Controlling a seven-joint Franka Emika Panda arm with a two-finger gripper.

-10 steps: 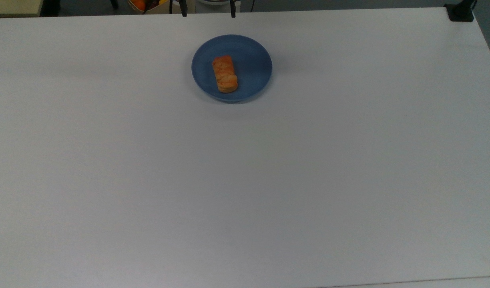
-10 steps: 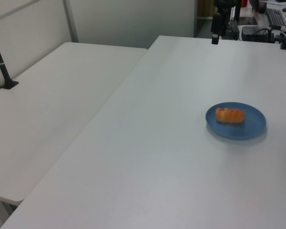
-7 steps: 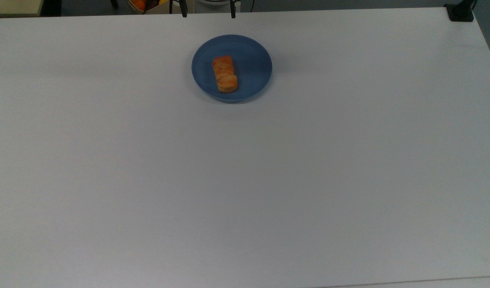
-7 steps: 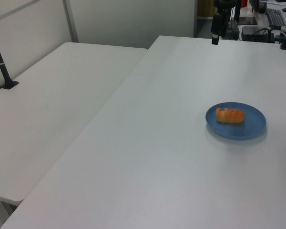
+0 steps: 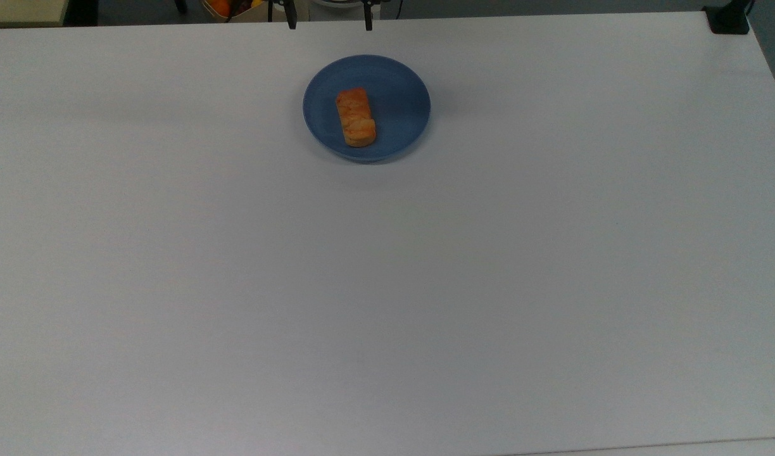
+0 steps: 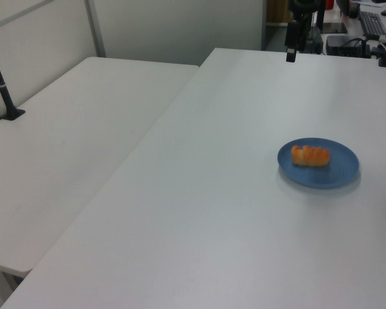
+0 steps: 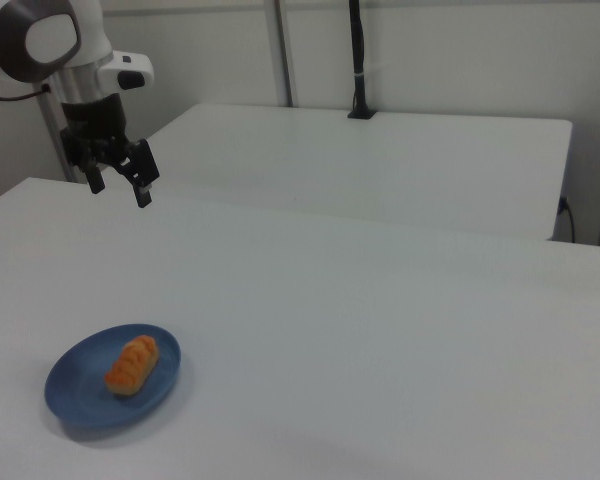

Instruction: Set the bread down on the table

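Observation:
The golden-orange bread (image 5: 356, 117) (image 6: 311, 156) (image 7: 131, 364) lies on a round blue plate (image 5: 400, 104) (image 6: 341, 168) (image 7: 75, 395) that rests on the white table (image 5: 387, 285) (image 6: 231, 212) (image 7: 380, 330). My gripper (image 7: 119, 186) hangs in the air well above and beyond the plate, near the table's far edge. It stands open, black fingers apart, with nothing between them. In the top view two fingertips (image 5: 291, 20) poke in at the upper edge; the left view has one finger (image 6: 290, 50) at the top.
A second white table (image 6: 71, 148) (image 7: 380, 160) stands alongside, with a black pole (image 7: 358, 60) (image 6: 1, 84) clamped on it. A black clamp (image 5: 728, 19) sits at the top view's upper right corner. Desk clutter (image 6: 367, 26) lies beyond the far edge.

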